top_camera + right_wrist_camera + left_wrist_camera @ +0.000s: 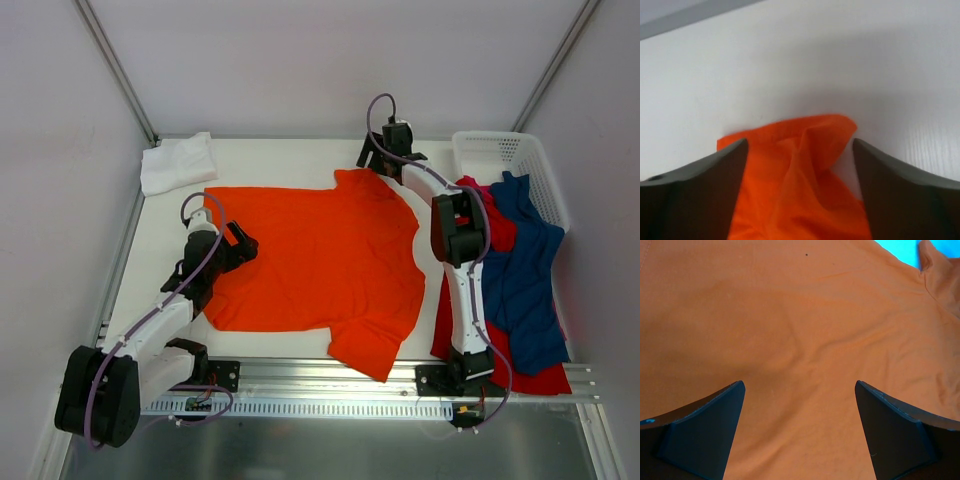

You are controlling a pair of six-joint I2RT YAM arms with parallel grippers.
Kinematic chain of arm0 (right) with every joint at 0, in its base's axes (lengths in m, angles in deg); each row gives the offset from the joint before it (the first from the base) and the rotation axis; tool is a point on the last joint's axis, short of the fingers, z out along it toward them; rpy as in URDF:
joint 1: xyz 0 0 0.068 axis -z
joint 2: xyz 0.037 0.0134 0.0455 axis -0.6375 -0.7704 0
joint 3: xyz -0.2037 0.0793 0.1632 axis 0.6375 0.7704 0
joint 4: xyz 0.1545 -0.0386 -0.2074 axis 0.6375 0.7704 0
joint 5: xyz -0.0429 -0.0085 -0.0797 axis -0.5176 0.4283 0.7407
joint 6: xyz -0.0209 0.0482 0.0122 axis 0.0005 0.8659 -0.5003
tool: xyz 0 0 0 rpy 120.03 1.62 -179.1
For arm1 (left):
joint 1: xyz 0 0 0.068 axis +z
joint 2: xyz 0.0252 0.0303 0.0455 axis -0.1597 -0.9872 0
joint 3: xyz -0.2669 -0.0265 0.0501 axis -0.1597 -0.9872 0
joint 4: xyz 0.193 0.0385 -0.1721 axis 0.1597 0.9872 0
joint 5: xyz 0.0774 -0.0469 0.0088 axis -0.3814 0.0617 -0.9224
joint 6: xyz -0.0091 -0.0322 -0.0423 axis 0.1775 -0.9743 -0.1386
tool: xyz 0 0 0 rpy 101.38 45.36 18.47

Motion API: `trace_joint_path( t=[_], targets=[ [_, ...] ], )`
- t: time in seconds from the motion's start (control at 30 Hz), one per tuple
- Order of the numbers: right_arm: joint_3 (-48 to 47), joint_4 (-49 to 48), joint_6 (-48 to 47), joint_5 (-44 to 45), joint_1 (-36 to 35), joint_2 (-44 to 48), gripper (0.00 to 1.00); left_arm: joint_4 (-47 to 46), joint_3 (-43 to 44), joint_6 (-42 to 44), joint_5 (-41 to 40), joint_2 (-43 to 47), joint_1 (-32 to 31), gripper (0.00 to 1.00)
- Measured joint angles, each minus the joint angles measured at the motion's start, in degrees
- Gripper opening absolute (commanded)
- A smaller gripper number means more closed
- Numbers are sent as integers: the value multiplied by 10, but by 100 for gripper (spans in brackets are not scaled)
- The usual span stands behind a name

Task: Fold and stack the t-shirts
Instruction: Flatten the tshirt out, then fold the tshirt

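The bright orange t-shirt [320, 255] lies spread flat across the middle of the table. My left gripper [243, 246] is open over its left edge, and orange cloth [800, 340] fills the left wrist view between the fingers. My right gripper [372, 158] is open at the shirt's far sleeve, whose bunched tip [810, 150] lies between the spread fingers. A folded white t-shirt [178, 162] lies at the far left corner. The red t-shirt [500, 350] and the dark blue t-shirt [525, 270] lie heaped at the right, spilling from the basket.
A white perforated plastic basket [505, 158] stands at the far right. Grey walls enclose the table on three sides. A metal rail [330, 385] runs along the near edge by the arm bases.
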Motion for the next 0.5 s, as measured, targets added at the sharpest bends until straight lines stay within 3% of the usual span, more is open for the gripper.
trace_joint_path(
  t=[0.3,0.4,0.5],
  targets=[
    [-41,-23,-10,36,0,-20,99,0,0,0,0,21,0,93],
    [27,-30,-12,61,-3,27,99,0,-2,0,0,26,0,93],
    [159,-23,-13,97,-15,137,99,0,-7,0,0,31,0,94]
  ],
)
